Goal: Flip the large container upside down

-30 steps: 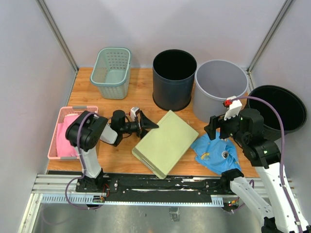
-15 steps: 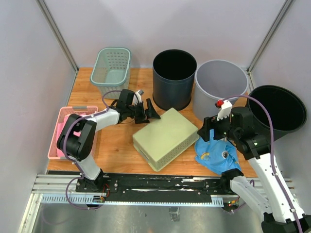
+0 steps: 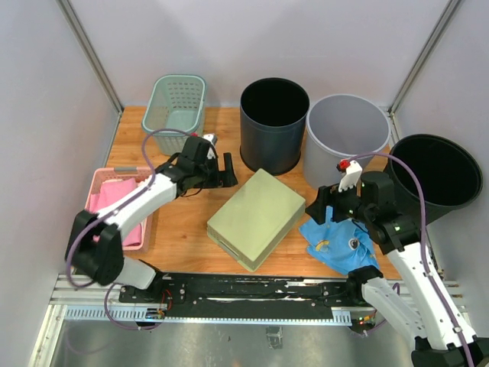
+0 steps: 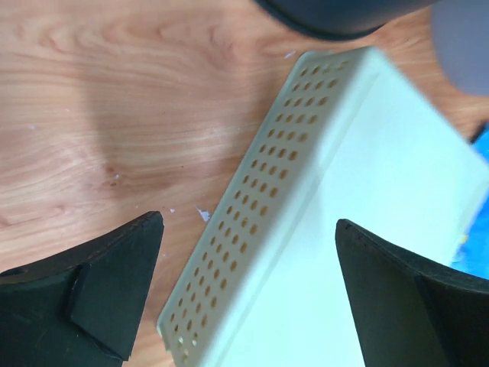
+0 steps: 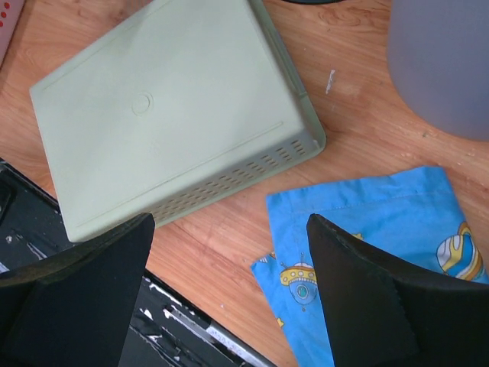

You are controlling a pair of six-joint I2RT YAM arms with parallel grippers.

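The large container (image 3: pixel 256 218) is a pale green rectangular bin with perforated sides. It lies bottom up on the wooden table and also shows in the left wrist view (image 4: pixel 344 199) and the right wrist view (image 5: pixel 168 115). My left gripper (image 3: pixel 228 170) is open and empty, just beyond the container's far-left edge; its jaws are clear of that perforated side, over bare wood. My right gripper (image 3: pixel 321 206) is open and empty, hovering by the container's right corner, over bare wood (image 5: pixel 229 218) between the container and a blue cloth (image 3: pixel 340 241).
A black bin (image 3: pixel 273 126) and a grey bin (image 3: pixel 348 141) stand behind the container. Another black bin (image 3: pixel 435 172) sits off the table's right edge. A green basket (image 3: pixel 176 115) is at the back left, a pink basket (image 3: pixel 114 206) at the left. The cloth also shows in the right wrist view (image 5: pixel 367 229).
My left arm has swung from the container's near-left side up to its far-left edge and drawn back from it. The container shifted and turned slightly. My right gripper edged left.
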